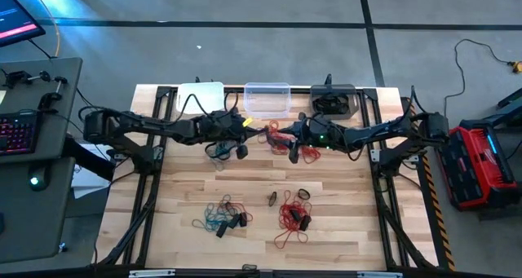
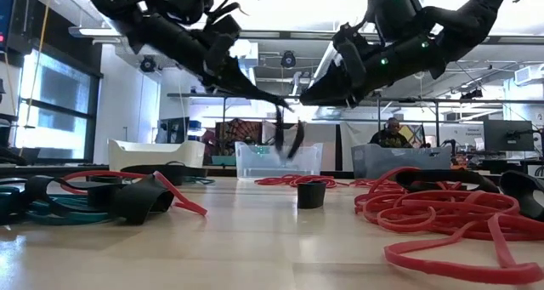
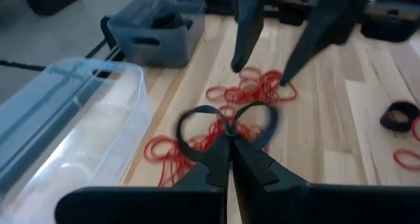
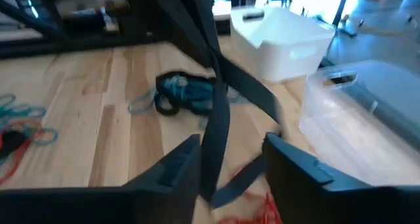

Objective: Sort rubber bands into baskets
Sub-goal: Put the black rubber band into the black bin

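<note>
While three baskets (white, clear, grey) line up, two claws meet

baskets: white, clear, dark grey | rubber bands: red bunch, teal-and-black bunch, black band | table: pale striped wood | arms, left end effector: black

A: Could we pass mid-table?
B: The bare wood toward the right edge lies open; red rubber bands and the teal bunch clutter the front, both arms crowd the baskets.
</note>
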Controlling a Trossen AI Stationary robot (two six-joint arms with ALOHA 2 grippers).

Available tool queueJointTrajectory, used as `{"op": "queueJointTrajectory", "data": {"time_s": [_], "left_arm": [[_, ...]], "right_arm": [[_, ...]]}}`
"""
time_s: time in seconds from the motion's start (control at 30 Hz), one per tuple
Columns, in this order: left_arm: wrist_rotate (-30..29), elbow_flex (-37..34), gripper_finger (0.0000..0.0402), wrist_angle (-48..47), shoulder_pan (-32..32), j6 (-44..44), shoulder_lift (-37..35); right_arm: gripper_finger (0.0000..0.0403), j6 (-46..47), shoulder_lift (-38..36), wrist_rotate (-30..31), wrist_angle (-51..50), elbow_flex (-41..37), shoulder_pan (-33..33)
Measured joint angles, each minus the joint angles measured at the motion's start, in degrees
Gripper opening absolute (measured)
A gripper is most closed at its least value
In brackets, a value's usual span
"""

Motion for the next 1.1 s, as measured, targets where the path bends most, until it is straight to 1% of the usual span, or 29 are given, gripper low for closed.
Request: {"op": "queueJointTrajectory", "data": {"time_s": [0.1,0.23,0.33,0.53,0.67,0.77,0.83,0.9,1.0,1.1], "left_arm": [[1.92,0.89,0.0000,1.74,0.00,-0.35,1.96],[3.19,2.65,0.0000,2.78,0.00,-0.41,4.39],[3.45,4.11,0.0000,2.66,-0.17,0.02,5.75],[7.25,7.32,0.0000,2.87,-0.92,0.81,8.24],[7.98,8.48,0.0000,2.75,-1.31,2.30,9.19],[9.75,8.77,0.0000,2.76,-1.33,2.51,9.21],[10.14,8.77,0.0000,2.63,-1.33,2.52,9.21],[10.19,8.77,0.0000,2.31,-1.33,2.51,9.21],[10.96,8.77,0.0000,1.67,-1.31,2.51,9.19],[14.01,8.77,0.0000,1.04,-1.11,2.51,9.19]], "right_arm": [[0.0191,-1.17,0.00,0.13,1.58,0.03,0.66],[0.0211,-2.51,0.00,0.09,1.76,0.03,0.96],[0.0213,-2.59,0.00,0.12,1.88,0.03,0.94],[0.0213,-2.77,0.00,0.92,3.07,0.06,0.88],[0.0213,-5.73,0.00,0.92,2.43,0.06,0.88],[0.0209,-7.26,0.00,0.92,1.24,0.06,0.88],[0.0193,-7.58,0.00,0.92,0.30,0.06,0.88],[0.0165,-7.60,0.00,0.92,-0.58,0.06,0.88],[0.0103,-7.63,0.00,0.88,-1.25,0.06,0.88],[0.0028,-7.67,0.00,-0.41,-1.61,0.06,0.88]]}}
